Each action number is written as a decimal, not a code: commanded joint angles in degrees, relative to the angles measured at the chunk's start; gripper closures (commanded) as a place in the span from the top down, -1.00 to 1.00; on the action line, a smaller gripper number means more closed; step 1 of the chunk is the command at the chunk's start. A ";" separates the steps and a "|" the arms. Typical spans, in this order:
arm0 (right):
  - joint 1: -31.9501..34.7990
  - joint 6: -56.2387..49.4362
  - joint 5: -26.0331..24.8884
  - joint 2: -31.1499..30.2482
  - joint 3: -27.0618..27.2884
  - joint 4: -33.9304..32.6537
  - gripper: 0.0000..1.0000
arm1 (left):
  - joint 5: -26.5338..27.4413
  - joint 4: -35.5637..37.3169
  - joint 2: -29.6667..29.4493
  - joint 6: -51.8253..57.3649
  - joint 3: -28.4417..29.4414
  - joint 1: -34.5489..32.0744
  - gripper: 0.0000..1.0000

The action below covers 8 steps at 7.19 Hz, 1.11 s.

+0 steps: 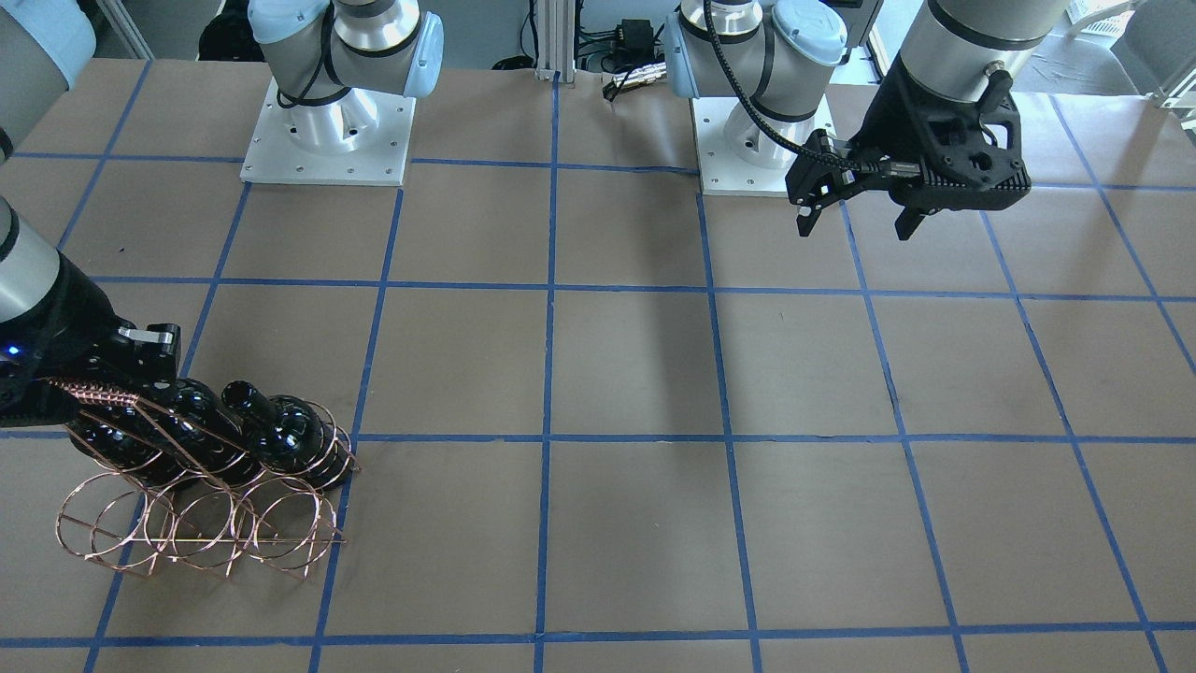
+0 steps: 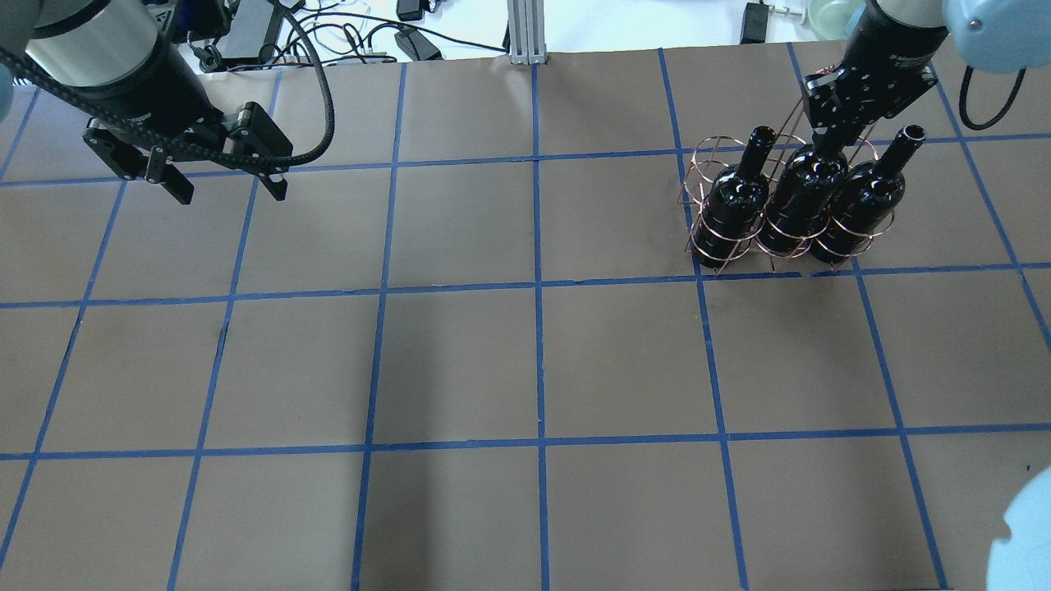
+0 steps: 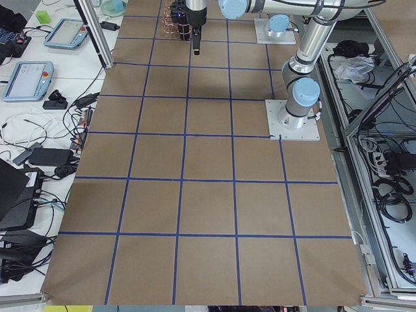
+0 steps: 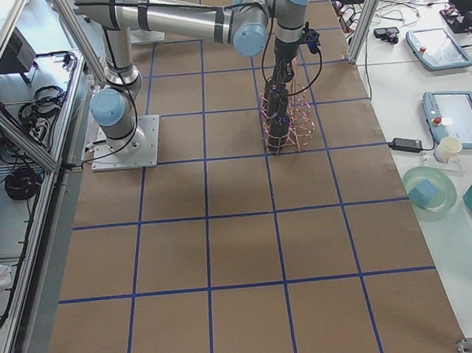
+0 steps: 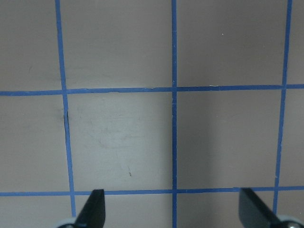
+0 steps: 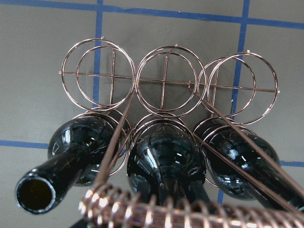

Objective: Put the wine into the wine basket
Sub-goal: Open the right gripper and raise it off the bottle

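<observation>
The rose-copper wire wine basket (image 2: 704, 161) stands at the table's far right and also shows in the front-facing view (image 1: 187, 533) and the right wrist view (image 6: 166, 80). Three glossy black bottles stand in its row of rings nearer the robot. My right gripper (image 2: 828, 135) is over the middle bottle (image 2: 800, 201), shut around the basket's coiled handle. The right wrist view shows that bottle's shoulder (image 6: 166, 161) behind the coiled handle (image 6: 190, 213). The outer bottles (image 2: 731, 205) (image 2: 858, 205) stand free. My left gripper (image 2: 226, 187) is open and empty, high over the far left; its fingertips (image 5: 95, 206) frame bare table.
The basket's row of rings farther from the robot (image 6: 97, 73) holds nothing. Brown paper with blue tape lines (image 2: 538, 283) covers the table. The arm bases (image 1: 327, 131) stand at the robot's edge. Cables and devices (image 2: 369, 33) lie beyond the far edge.
</observation>
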<state>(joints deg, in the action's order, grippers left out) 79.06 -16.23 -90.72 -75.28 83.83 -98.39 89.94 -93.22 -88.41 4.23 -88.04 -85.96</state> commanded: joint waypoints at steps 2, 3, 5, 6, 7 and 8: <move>-0.04 -0.64 0.19 0.14 0.63 -0.49 -1.00 | 0.06 -0.04 0.16 -0.27 -0.03 0.01 1.00; -0.04 -0.47 0.28 0.22 1.41 -0.49 -1.00 | 0.06 -0.04 0.25 -0.36 0.06 0.01 1.00; -0.22 -0.56 0.19 0.22 2.03 -0.58 -1.00 | 0.06 -0.03 0.34 -0.27 0.06 0.09 1.00; -0.22 -0.38 -0.16 0.14 2.65 -1.10 -1.00 | 0.06 0.05 0.34 -0.10 0.06 0.09 1.00; -0.22 0.23 -0.33 -0.04 2.65 -1.10 -0.28 | -0.02 -0.12 0.34 -0.18 -0.03 0.01 1.00; -0.22 0.84 -0.42 -0.04 2.65 -3.19 0.98 | 0.06 -0.04 0.34 0.08 -0.03 0.09 1.00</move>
<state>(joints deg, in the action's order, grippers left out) 78.85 -16.05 -90.98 -75.25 86.39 -99.97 89.96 -93.26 -88.07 4.13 -88.03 -85.90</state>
